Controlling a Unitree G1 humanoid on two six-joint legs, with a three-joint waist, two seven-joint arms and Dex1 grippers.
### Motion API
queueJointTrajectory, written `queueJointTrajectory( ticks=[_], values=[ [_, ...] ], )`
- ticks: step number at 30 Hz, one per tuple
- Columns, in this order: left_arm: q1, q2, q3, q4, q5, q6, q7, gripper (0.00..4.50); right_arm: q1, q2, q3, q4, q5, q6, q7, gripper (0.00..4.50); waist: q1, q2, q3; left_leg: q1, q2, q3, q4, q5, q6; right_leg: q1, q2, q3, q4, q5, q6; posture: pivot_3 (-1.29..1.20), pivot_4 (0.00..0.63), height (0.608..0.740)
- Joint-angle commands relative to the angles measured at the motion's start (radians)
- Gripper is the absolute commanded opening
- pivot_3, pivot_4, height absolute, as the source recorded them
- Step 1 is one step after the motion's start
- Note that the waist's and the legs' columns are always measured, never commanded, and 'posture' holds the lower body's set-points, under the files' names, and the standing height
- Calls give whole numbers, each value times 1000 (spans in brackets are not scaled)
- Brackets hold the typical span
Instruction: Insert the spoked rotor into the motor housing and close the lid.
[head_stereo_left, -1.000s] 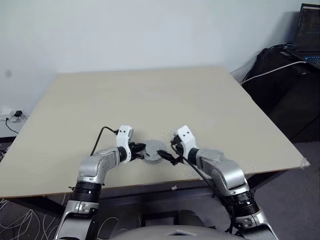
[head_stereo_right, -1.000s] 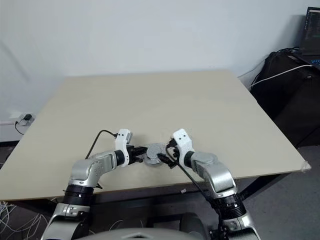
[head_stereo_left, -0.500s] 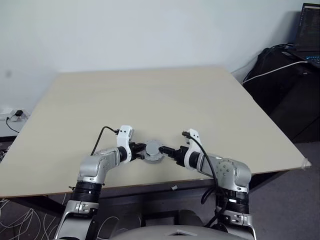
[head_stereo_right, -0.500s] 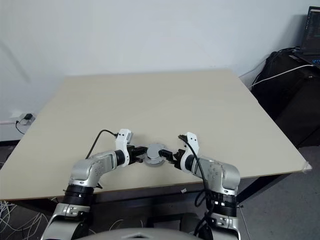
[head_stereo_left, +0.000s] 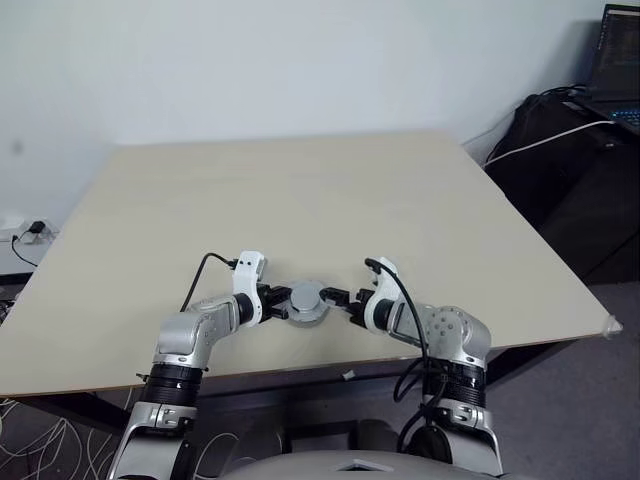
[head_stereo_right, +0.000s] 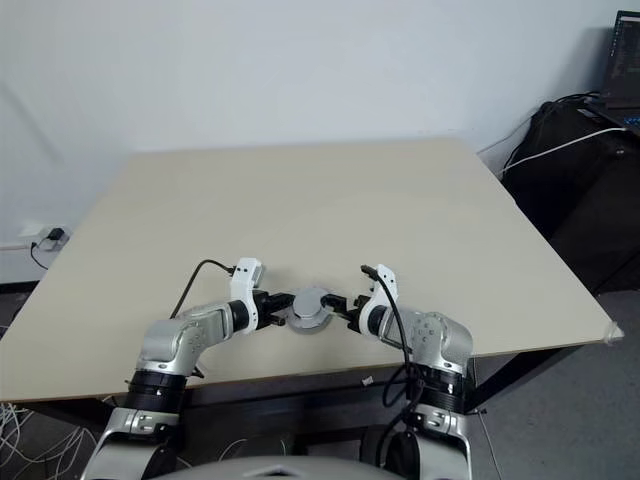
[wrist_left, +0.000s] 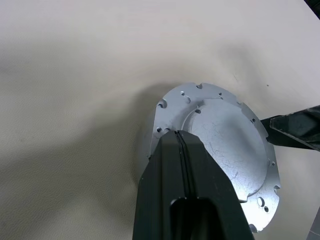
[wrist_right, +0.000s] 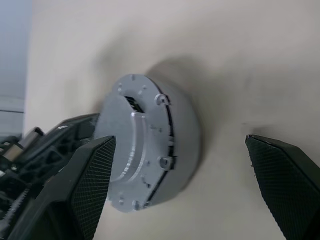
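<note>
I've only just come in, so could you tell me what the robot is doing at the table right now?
The robot is working on a round grey motor assembly near the front edge of the table. The lid already sits on the motor housing. The left gripper, shut, has its tips at the lid's top on one side. The right gripper is wide open on the opposite side, its fingers straddling the housing without gripping it.

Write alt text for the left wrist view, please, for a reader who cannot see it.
The left gripper, fingers shut, rests its tip on the plain grey lid, which sits on the round motor housing on the beige table. A black finger of the right gripper reaches in beside the lid's far edge.
</note>
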Motion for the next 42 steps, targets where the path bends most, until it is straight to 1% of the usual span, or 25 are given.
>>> queueJointTrajectory(
  ticks=[1, 11, 15, 20, 27, 31, 36, 40, 42],
  values=[
    [6, -8, -34, 2, 2, 9, -9, 0, -10, 54, -10, 24, 45, 7, -1, 4461, 0, 0, 0, 0, 0, 0, 0, 0, 0, 0, 0, 0, 0, 0, 0, 0, 0, 740],
    [11, -5, -32, -5, -1, 9, -6, 0, -20, 79, -25, 101, 84, 10, -19, 4461, -3, 1, -1, 0, 0, 0, 0, 0, 0, 0, 0, 0, 0, 0, 0, 0, 0, 740],
    [12, -5, -31, -7, -1, 8, -6, 0, -24, 88, -52, 124, 133, 12, -14, 4461, -6, 1, -1, 1, 0, 0, 0, 0, 0, 1, 0, 0, 0, 0, 0, 0, 0, 740],
    [12, 0, -30, -9, -1, 12, -6, 0, -41, 106, -103, 135, 238, 36, -6, 4461, -7, 1, 0, 0, 0, 0, 0, 0, 0, 0, 0, 0, 0, 0, 0, 0, 0, 740],
    [12, -3, -32, -7, -1, 9, -7, 0, -51, 129, -135, 179, 296, -22, -68, 4461, -10, 2, 0, 0, 0, 0, 0, 0, 0, 0, 0, 0, 0, 0, 0, 0, 0, 740],
    [13, -5, -31, -6, -2, 6, -7, 0, -45, 150, -152, 215, 326, -94, -137, 4461, -13, 2, 0, 0, 0, 0, 0, 0, 0, 0, 0, 0, 0, 0, 0, 0, 0, 740],
    [14, -7, -30, -9, -4, 7, -5, 0, -39, 154, -131, 199, 422, -93, -167, 4461, -16, 2, 1, 0, 1, 0, 1, 0, 0, 1, 0, 0, 0, 0, 1, 0, 0, 740],
    [14, -6, -31, -7, -4, 7, -6, 0, -34, 151, -92, 154, 509, -49, -134, 4461, -17, 3, 2, -1, 1, 0, 1, 1, 1, 0, 1, 0, 0, 0, 1, 0, 0, 740],
    [14, -7, -31, -6, -4, 7, -6, 0, -32, 149, -76, 148, 522, -42, -134, 4461, -17, 4, 3, -2, 1, 0, 0, 2, 4, -1, 1, 0, 0, 0, 1, 0, 0, 740]
  ],
)
